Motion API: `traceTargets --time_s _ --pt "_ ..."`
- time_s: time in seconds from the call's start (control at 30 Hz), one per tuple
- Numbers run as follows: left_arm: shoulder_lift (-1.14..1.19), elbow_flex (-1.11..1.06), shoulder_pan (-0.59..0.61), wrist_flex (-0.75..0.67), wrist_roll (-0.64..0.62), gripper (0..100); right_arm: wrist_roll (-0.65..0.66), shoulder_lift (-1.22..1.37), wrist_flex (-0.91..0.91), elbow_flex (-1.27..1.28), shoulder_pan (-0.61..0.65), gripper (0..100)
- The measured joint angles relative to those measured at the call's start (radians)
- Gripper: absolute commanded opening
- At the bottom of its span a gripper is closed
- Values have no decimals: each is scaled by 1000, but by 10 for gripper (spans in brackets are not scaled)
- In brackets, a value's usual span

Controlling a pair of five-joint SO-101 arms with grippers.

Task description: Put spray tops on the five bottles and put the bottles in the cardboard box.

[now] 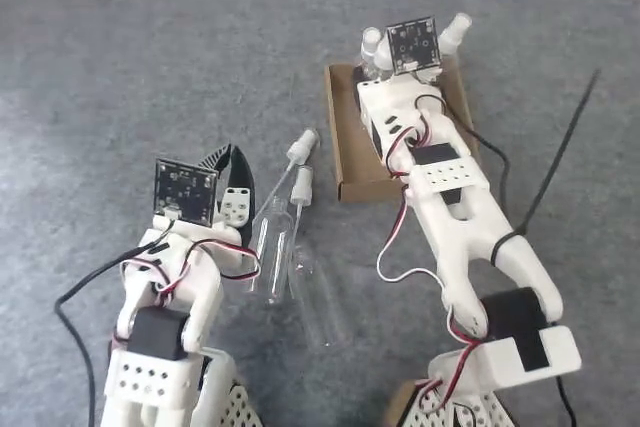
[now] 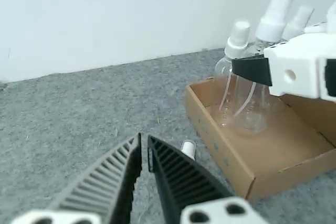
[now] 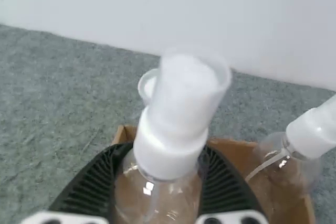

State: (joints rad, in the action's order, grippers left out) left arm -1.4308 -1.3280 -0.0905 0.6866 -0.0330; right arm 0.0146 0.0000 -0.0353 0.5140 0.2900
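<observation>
The cardboard box [image 1: 335, 137] lies at the back right of the grey carpet. Three clear bottles with white spray tops stand in it [image 2: 236, 77]. My right gripper [image 3: 168, 153] hangs over the box, shut on one of those bottles [image 3: 176, 124], with a black finger on each side of its shoulder. A second capped bottle [image 3: 304, 135] stands beside it. Two more clear bottles [image 1: 272, 237] [image 1: 318, 292] lie on the carpet between the arms, with spray heads [image 1: 302, 145] [image 1: 303, 185] at their far ends. My left gripper [image 1: 230, 152] sits left of them, shut and holding nothing.
The carpet runs back to a white wall [image 2: 105, 14]. Black cables [image 1: 560, 157] trail from the right arm across the carpet beside the box. Open carpet lies to the left of the box.
</observation>
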Motion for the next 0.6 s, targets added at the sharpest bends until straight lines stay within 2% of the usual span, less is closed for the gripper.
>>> traceTargets --time_s 0.6 --pt "0 0 0 0 0 11 0 106 18 0 29 6"
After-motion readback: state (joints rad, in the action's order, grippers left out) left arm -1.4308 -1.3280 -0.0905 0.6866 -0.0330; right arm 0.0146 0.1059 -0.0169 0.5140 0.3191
